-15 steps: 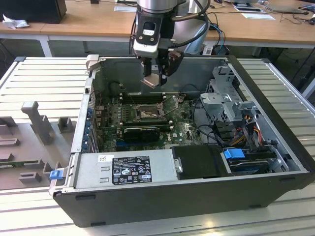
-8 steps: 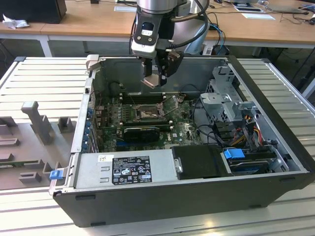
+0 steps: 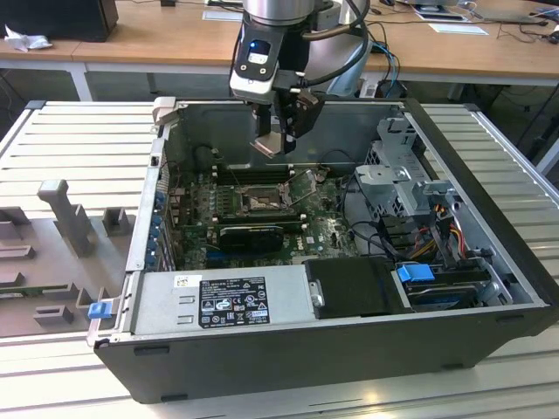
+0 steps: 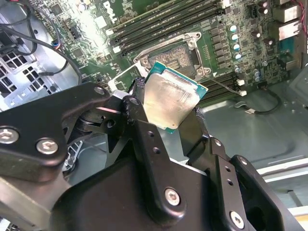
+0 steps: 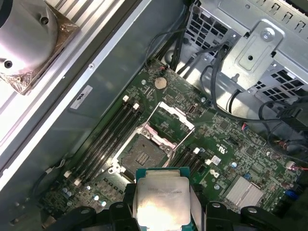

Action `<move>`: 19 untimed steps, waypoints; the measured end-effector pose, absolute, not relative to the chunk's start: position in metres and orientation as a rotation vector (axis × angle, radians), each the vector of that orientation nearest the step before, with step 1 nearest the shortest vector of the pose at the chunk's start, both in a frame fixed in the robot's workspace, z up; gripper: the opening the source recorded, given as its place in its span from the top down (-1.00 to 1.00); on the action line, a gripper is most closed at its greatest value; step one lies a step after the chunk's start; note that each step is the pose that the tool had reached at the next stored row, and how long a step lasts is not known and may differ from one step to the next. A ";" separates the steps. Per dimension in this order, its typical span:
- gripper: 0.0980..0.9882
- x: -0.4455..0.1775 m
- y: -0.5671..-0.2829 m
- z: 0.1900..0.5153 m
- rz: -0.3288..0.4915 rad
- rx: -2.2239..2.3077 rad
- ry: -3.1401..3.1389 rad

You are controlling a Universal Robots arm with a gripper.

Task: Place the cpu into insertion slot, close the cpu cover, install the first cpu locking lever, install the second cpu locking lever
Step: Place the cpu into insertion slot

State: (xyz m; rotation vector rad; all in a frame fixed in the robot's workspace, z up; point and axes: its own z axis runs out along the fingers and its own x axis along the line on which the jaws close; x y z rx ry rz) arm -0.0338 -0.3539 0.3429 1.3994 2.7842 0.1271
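Jaws are clamping the chip [image 5: 161, 202] and holding it in the air just above the empty socket [image 5: 144, 153]. Its cover [image 5: 176, 114] is standing open, so every step is waiting.

We see the gripper [image 4: 168, 105] with its black fingers [image 4: 142, 115] clamped on opposite edges of the cpu [image 4: 177, 98], silver top showing, held tilted above the green motherboard [image 4: 240, 38] and clear of the open insertion slot [image 4: 174, 57] beside the long black memory slots [image 4: 159, 21].
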 end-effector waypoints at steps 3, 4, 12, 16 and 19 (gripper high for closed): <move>0.03 -0.034 -0.354 0.343 0.127 1.418 2.774; 0.03 -0.034 -0.354 0.342 0.127 1.429 2.768; 0.03 -0.034 -0.354 0.341 0.126 1.487 2.736; 0.03 -0.034 -0.354 0.338 0.125 1.489 2.734; 0.03 -0.034 -0.354 0.338 0.125 1.497 2.730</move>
